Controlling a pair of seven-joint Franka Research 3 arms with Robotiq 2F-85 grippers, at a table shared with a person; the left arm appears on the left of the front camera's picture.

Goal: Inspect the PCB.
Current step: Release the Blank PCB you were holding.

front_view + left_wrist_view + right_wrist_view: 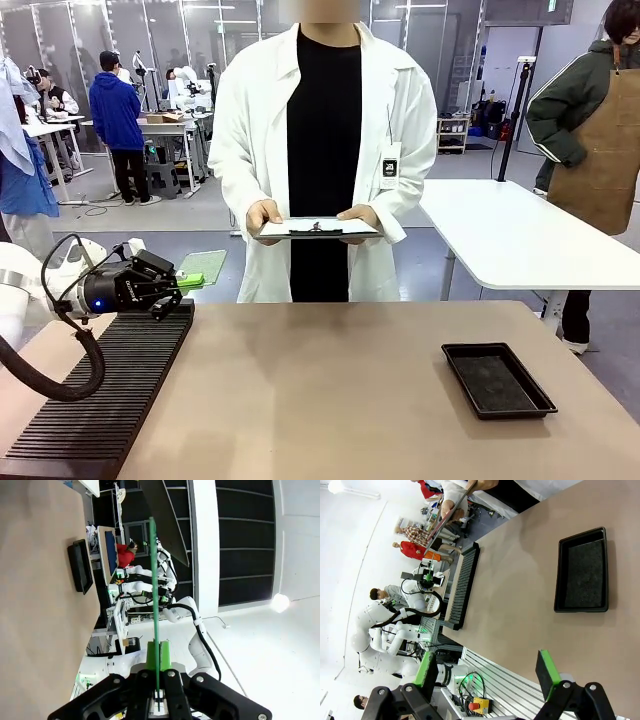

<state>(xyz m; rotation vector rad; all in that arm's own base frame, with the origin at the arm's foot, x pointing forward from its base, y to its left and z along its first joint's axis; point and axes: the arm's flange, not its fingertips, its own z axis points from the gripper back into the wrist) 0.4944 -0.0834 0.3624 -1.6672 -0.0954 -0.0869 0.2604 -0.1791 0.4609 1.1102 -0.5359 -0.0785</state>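
One tool, the left tool (pixel 188 281), is clamped on an edge of the thin, flat, green rectangular PCB (pixel 204 267), which hangs by the far-left corner of the tan counter (pixel 330 390), over the far end of the black ribbed rack (pixel 105 385). Inspecting it well, I judge, calls for a firm pinch and a slow, steady turn of the board's face toward the person in a white coat (pixel 250 130) with the clipboard (pixel 318 229). The right tool (pixel 487 675) stands open, holding nothing.

On the table (pixel 330 400), the slotted rack (pixel 100 390) lies along the left edge, the tray (pixel 497 379) near the right. Above the rack's far end the left hand (pixel 188 282) holds the PCB (pixel 206 266). A person (pixel 325 150) with a clipboard (pixel 318 229) stands behind
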